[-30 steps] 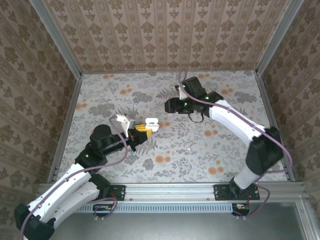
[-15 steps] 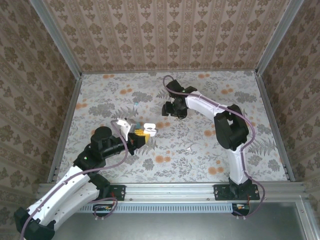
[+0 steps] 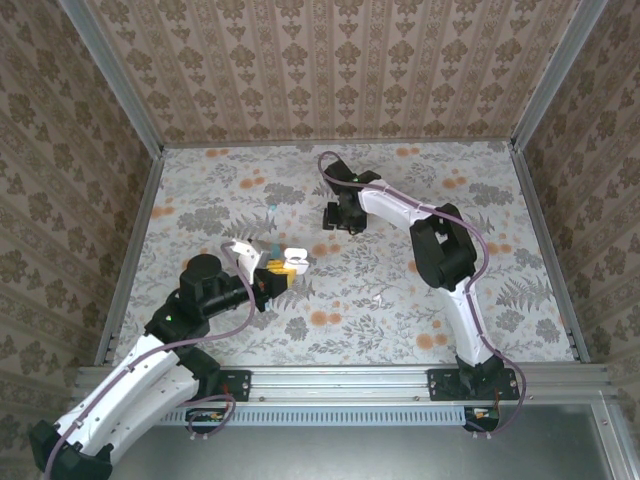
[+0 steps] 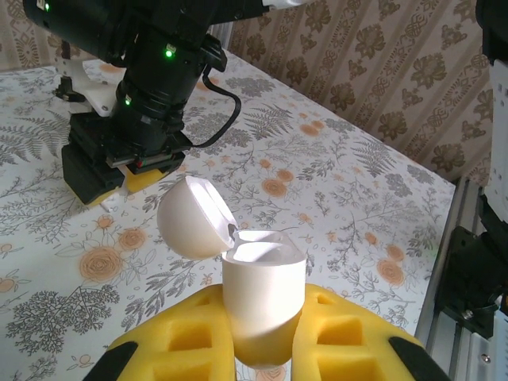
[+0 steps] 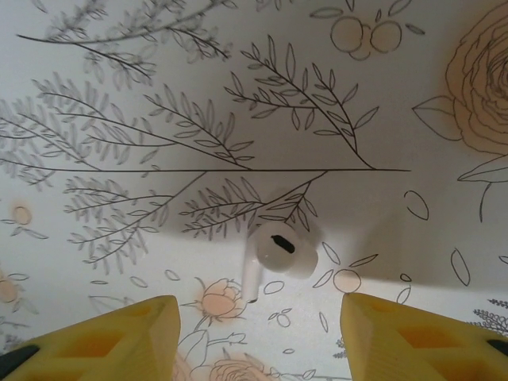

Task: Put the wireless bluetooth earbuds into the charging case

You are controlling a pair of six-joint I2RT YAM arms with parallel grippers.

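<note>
One white earbud [image 5: 279, 248] lies under the spread right hand [image 5: 260, 337]; left hand [image 4: 266, 345] clamps the open case [image 4: 263, 278]

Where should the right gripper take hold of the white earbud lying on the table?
By its rounded head, from straight above. The white earbud lies flat with its thin stem trailing sideways; the head is the bulkiest part and lines up with the gap between the fingers of the open right gripper.

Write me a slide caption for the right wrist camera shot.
Right gripper open above a white earbud lying on the flower-print tabletop.
</note>
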